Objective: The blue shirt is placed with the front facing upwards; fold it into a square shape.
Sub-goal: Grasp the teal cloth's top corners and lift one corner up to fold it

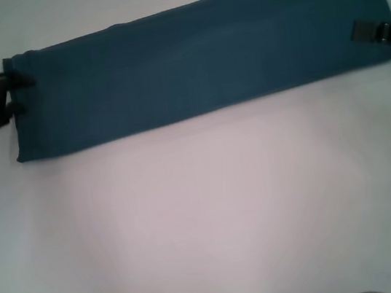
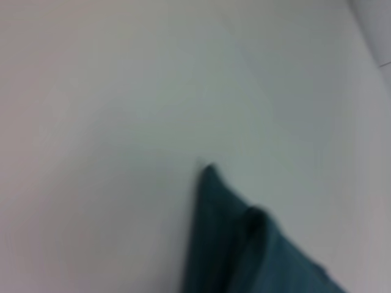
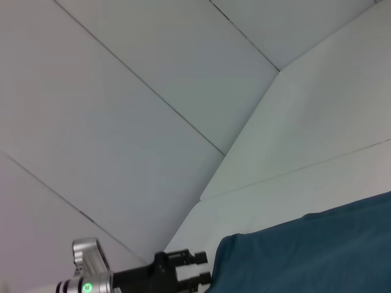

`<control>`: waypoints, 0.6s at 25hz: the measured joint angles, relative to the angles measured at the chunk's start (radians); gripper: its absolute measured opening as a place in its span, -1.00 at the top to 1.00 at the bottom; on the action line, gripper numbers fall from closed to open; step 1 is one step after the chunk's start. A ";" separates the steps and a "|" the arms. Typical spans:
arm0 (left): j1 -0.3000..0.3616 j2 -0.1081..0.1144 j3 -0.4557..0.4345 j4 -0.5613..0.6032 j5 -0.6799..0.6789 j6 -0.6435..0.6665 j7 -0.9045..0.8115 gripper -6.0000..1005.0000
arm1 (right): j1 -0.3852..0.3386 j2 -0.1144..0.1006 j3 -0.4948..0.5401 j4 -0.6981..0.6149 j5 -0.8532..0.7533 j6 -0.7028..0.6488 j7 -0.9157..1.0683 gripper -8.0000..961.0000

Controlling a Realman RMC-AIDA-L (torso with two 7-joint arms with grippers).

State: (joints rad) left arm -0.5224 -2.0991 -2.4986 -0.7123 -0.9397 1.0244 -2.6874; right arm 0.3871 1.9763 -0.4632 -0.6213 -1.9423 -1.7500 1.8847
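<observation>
The blue shirt (image 1: 197, 61) lies stretched across the far part of the white table (image 1: 206, 218) as one long, narrow band, plain teal side up, with no lettering showing. My reading is that it has already been folded lengthwise, so what remains is to bring the two short ends together to get a square.

The left gripper (image 1: 15, 94) sits right at the shirt's left short end, its dark fingers touching the edge near the far corner. From where I stand it looks open at that edge: both finger tips show over the cloth, spread apart. The left wrist view supports this, with a corner of the shirt (image 2: 244, 244) just lying on the table and no fingers holding it.

The right gripper (image 1: 373, 31) lies over the shirt's right short end, its fingers over the cloth nearer the near corner. I cannot tell whether those fingers are pressed together or spread.

Having one gripper at each short end makes sense: it leaves either end ready to be carried over towards the other.
</observation>
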 joint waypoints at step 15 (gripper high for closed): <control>-0.107 -0.012 0.010 0.077 -0.065 -0.187 0.049 -0.16 | 0.002 0.000 0.000 0.002 -0.002 0.004 0.000 -0.97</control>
State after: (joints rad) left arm -0.6297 -2.1107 -2.4887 -0.6355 -1.0042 0.8376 -2.6387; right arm 0.3886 1.9759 -0.4632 -0.6196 -1.9444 -1.7462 1.8845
